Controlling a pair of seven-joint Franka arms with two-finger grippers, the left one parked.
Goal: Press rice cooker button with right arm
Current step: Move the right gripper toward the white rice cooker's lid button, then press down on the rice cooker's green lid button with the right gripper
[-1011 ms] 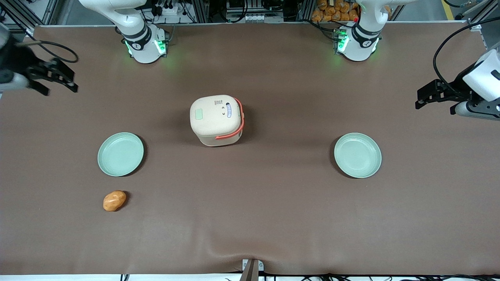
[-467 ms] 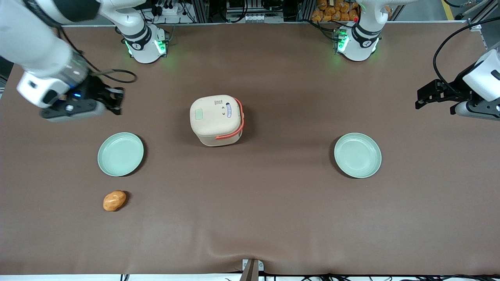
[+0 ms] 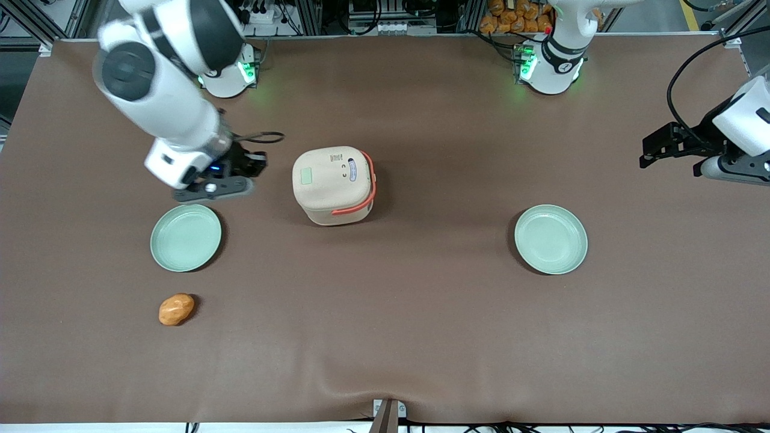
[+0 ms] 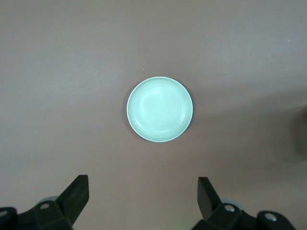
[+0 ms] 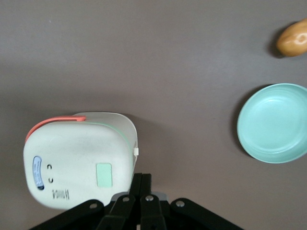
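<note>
The cream rice cooker [image 3: 334,185] with its coral-orange handle stands mid-table, lid down. Its small mint-green button [image 3: 307,175] is on the lid's top, at the edge toward the working arm's end. My right arm reaches in from that end, and its black gripper [image 3: 258,162] hovers beside the cooker, a short gap from it. In the right wrist view the gripper [image 5: 142,178] is shut and empty, its fingers pressed together just off the cooker's [image 5: 76,160] edge, close to the button [image 5: 104,175].
A mint-green plate [image 3: 185,237] lies nearer the front camera than the gripper, with an orange lump [image 3: 176,309] nearer still. Both show in the right wrist view: the plate [image 5: 273,122] and the lump [image 5: 293,39]. A second plate [image 3: 550,239] lies toward the parked arm's end.
My right arm has swung in from the table's end toward the cooker. The gripper now hovers close beside the cooker. The cooker, plates and lump have not moved.
</note>
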